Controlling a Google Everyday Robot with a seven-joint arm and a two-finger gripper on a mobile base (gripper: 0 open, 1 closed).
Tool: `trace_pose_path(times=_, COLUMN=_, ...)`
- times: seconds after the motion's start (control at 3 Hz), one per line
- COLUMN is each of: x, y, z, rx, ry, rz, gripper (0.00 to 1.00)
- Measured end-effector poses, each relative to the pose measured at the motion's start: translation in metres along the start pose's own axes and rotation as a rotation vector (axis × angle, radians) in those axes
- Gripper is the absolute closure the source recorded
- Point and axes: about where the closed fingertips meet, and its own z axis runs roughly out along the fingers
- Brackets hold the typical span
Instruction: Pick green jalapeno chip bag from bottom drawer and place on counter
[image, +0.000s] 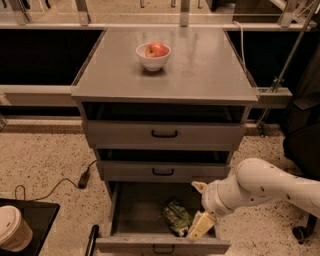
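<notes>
The bottom drawer (134, 210) is pulled open. The green jalapeno chip bag (176, 216) lies crumpled on its floor, right of centre near the front. My gripper (199, 206) hangs over the drawer's right side, just right of the bag. Its pale fingers are spread apart, and the lower fingertip (200, 226) sits right beside the bag's right edge. The white arm reaches in from the right. The grey counter (205, 65) tops the cabinet.
A white bowl (153, 57) holding a red apple (156, 49) stands on the counter. The two upper drawers (164, 134) are shut. A paper cup (12, 228) on a black tray is at bottom left. A cable and adapter (83, 179) lie on the floor. A dark chair (302, 135) is at right.
</notes>
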Motion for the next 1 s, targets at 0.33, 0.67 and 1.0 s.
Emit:
trace_pose_path(times=0.33, x=0.008, y=-0.011, z=0.002, rx=0.059, ry=0.038, rz=0.019, gripper=0.00)
trace_pose_path(times=0.67, x=0.044, y=-0.026, z=-0.006, rx=0.196, ry=0.210, rz=0.013, gripper=0.00)
trace_pose_path(times=1.0, x=0.073, y=-0.025, z=-0.004, rx=0.238, ry=0.296, rz=0.002, gripper=0.00)
